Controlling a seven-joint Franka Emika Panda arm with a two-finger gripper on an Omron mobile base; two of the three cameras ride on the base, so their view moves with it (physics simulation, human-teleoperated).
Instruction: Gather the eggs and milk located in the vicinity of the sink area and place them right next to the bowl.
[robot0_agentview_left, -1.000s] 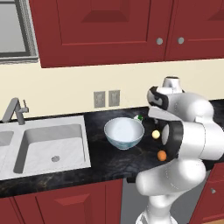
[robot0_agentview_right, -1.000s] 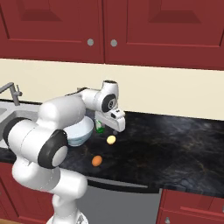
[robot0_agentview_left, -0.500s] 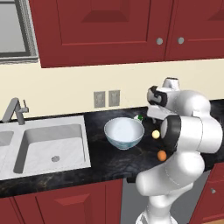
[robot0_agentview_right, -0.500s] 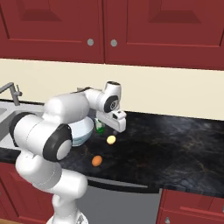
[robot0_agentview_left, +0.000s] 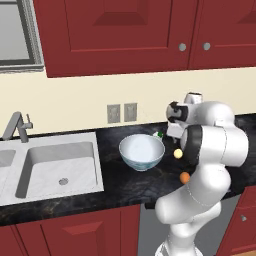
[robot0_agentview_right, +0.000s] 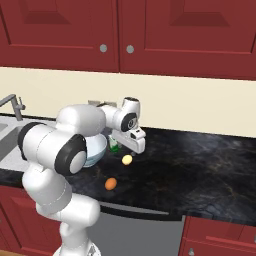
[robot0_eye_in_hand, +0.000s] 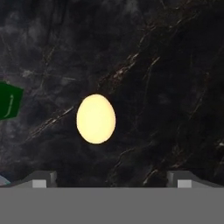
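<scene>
While my gripper (robot0_eye_in_hand: 109, 178) hangs with jaws spread wide, the small pale yellow egg (robot0_eye_in_hand: 96, 118) lies below on the black marbled counter (robot0_eye_in_hand: 166, 87).

Dark red wall cabinets (robot0_agentview_left: 120, 35) run along the top, their doors fitted with small round grey knobs (robot0_agentview_left: 182, 47). Below them is a cream backsplash wall (robot0_agentview_right: 200, 102) carrying a grey double outlet plate (robot0_agentview_left: 121, 112). The black marbled countertop (robot0_agentview_right: 200, 170) stretches off to the right (pale veins run through it). At far left a window with a grey frame (robot0_agentview_left: 31, 35) meets the wall. Red base cabinets (robot0_agentview_left: 65, 232) stand beneath, beside a grey appliance front (robot0_agentview_right: 135, 235).
</scene>
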